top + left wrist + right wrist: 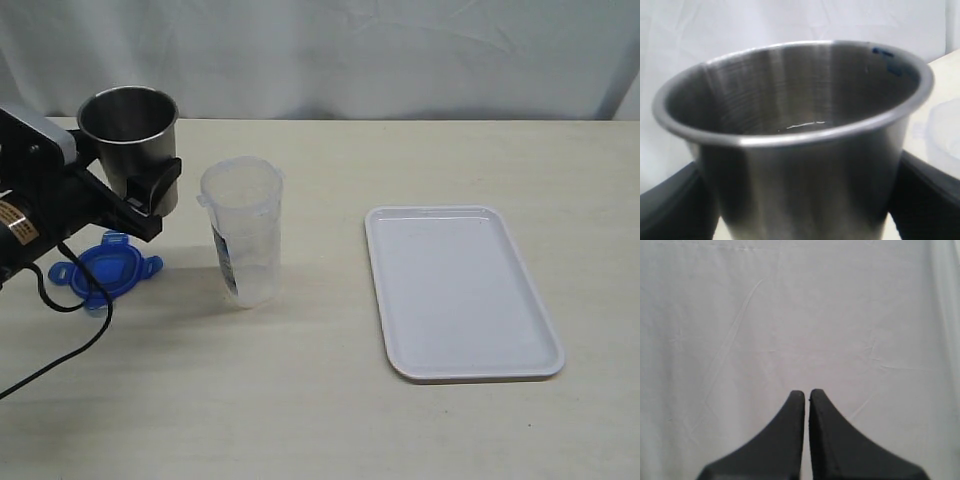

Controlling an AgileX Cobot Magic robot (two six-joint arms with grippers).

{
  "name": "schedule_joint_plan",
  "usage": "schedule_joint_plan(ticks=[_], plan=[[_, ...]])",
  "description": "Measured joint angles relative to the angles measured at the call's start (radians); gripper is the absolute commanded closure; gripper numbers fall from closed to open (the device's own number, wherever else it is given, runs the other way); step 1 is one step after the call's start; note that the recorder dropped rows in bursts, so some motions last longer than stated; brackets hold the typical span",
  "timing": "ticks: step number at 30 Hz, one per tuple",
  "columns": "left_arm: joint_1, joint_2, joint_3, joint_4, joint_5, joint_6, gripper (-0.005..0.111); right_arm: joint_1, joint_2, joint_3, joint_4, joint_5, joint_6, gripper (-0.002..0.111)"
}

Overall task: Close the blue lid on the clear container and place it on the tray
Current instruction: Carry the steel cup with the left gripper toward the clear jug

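Observation:
The clear container [243,232] stands upright and open-topped on the table, left of the middle. Flat on the table to its left lies the blue lid [105,268], partly under my left arm. The white tray [455,290] sits bare to the right of the container. My left gripper [138,188] [800,210] is shut on a grey metal cup [128,135] [795,140]. Its black fingers [927,200] press the cup's sides, just left of the container. My right gripper [806,395] is shut on nothing and faces a white cloth. It does not show in the exterior view.
A black cable [70,330] trails from the left arm across the table's front left. A white cloth backdrop [400,50] hangs behind the table's far edge.

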Motion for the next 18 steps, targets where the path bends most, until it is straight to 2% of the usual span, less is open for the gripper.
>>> schedule_joint_plan(ticks=[8, 16, 18], plan=[[0.0, -0.067, 0.0, 0.002, -0.002, -0.048, 0.107, 0.0, 0.0, 0.0, 0.0, 0.0, 0.0, 0.104], [0.0, -0.07, 0.0, 0.073, -0.007, 0.016, 0.107, 0.0, 0.0, 0.0, 0.0, 0.002, 0.0, 0.104], [0.0, -0.07, 0.0, 0.072, -0.007, 0.111, 0.107, 0.0, 0.0, 0.0, 0.0, 0.004, 0.0, 0.104]])
